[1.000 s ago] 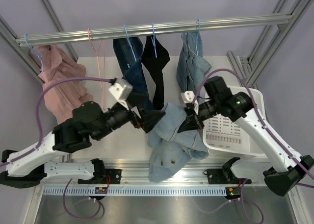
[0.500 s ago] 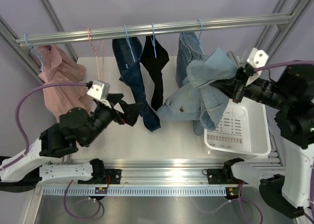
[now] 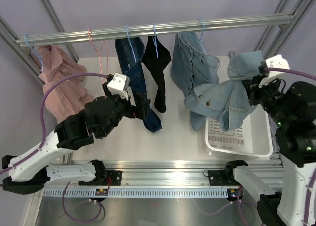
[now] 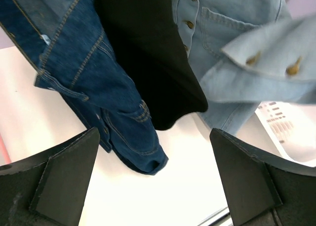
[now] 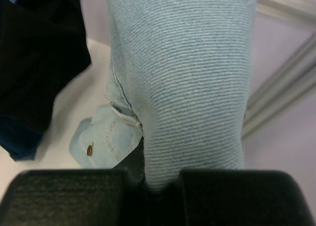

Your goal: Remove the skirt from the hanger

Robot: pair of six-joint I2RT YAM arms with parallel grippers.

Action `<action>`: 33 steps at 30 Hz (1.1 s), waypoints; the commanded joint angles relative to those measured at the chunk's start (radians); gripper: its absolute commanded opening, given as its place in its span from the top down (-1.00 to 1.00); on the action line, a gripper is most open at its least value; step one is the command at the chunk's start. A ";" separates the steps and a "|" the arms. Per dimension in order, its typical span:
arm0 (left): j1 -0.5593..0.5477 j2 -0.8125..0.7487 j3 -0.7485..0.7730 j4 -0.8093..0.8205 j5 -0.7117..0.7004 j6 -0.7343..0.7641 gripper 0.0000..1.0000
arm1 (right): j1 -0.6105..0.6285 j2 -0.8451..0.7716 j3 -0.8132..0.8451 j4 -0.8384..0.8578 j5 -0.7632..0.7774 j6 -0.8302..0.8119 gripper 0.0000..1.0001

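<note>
Top external view: the light denim skirt [image 3: 222, 95] hangs free of the rail [image 3: 148, 30], bunched in the right pincer [image 3: 256, 90] and draping down from it toward the other arm. No hanger shows in its folds.

Right wrist view confirms the hold. The fingers are closed on a fold of the skirt [image 5: 182, 77], which fills the frame directly ahead of them.

Change noted: a second ago the skirt sagged low between both pincers at mid-table. It has since been lifted and carried across, and the white laundry basket [image 3: 239, 151] now lies directly beneath the right pincer.

The left pincer [image 4: 155, 157] has let go. It stands wide and empty, with the dark jeans [image 4: 94, 87] and a black garment [image 4: 148, 63] hanging just ahead of it. Another pale denim piece [image 3: 195, 67] remains on the rail, beyond the right pincer.

Judgement: removal appears complete — what remains is to lower and release the skirt into the basket. Its trailing hem could catch the rim.
</note>
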 commanded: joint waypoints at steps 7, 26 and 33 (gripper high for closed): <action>0.117 0.052 0.083 -0.030 0.100 -0.005 -0.98 | -0.350 0.003 -0.558 0.100 -0.125 -0.105 1.00; 0.418 0.258 0.336 -0.145 0.353 -0.054 -0.98 | -0.455 0.337 -0.801 0.069 -0.141 -0.451 -0.36; 0.524 0.312 0.425 -0.204 0.424 -0.068 -0.98 | -0.542 0.320 -0.719 0.053 -0.156 -0.480 -0.87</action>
